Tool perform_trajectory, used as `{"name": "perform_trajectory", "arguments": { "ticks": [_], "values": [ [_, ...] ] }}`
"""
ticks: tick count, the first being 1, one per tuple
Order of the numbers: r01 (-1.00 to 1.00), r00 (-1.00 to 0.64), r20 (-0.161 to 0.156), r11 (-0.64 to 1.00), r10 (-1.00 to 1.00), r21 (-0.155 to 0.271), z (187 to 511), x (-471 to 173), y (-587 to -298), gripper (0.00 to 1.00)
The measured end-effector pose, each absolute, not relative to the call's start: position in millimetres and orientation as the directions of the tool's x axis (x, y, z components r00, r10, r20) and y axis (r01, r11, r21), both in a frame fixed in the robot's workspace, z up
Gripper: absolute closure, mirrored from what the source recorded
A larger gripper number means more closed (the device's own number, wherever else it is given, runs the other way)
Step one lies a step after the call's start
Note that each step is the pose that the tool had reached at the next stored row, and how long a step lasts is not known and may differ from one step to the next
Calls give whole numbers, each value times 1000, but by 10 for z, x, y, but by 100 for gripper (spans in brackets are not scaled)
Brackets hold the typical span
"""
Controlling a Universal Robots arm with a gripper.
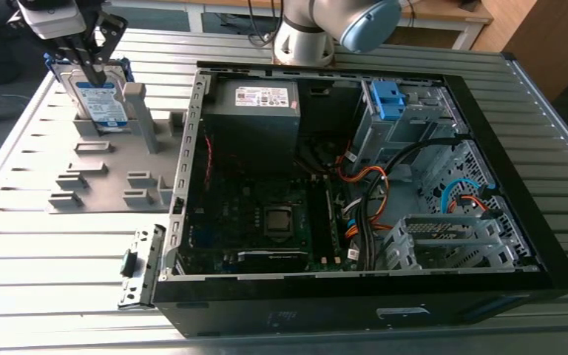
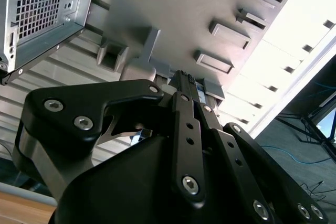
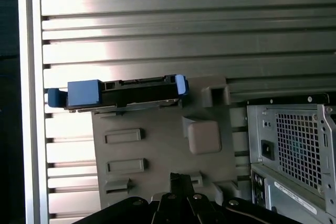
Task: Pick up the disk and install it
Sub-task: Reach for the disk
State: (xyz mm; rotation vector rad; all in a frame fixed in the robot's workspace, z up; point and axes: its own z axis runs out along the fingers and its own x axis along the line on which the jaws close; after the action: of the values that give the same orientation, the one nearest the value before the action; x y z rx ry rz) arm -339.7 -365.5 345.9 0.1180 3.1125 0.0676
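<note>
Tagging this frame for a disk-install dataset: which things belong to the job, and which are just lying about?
Job: disk, standing upright in the grey holder; gripper, shut, close by it; open computer case.
Lying about: power supply, motherboard, cables, blue clip in the case.

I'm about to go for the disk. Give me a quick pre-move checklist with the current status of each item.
1. Disk standing upright in the grey fixture: ok.
2. Disk's upper edge free of obstructions: ok.
3. Pincer open for a grasp: not ok, the tips look shut.
4. Pincer lined up on the disk: not ok, it sits apart from the disk in the first wrist view.
5. Computer case open on its side: ok.
6. Drive cage free of cables: cannot tell.
</note>
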Motion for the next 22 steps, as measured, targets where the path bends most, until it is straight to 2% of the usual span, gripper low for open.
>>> {"name": "perform_trajectory", "arguments": {
  "ticks": [22],
  "values": [
    [75,-997,-24,996,76,44,3413,-3508,-3640,89]
  ]
}}
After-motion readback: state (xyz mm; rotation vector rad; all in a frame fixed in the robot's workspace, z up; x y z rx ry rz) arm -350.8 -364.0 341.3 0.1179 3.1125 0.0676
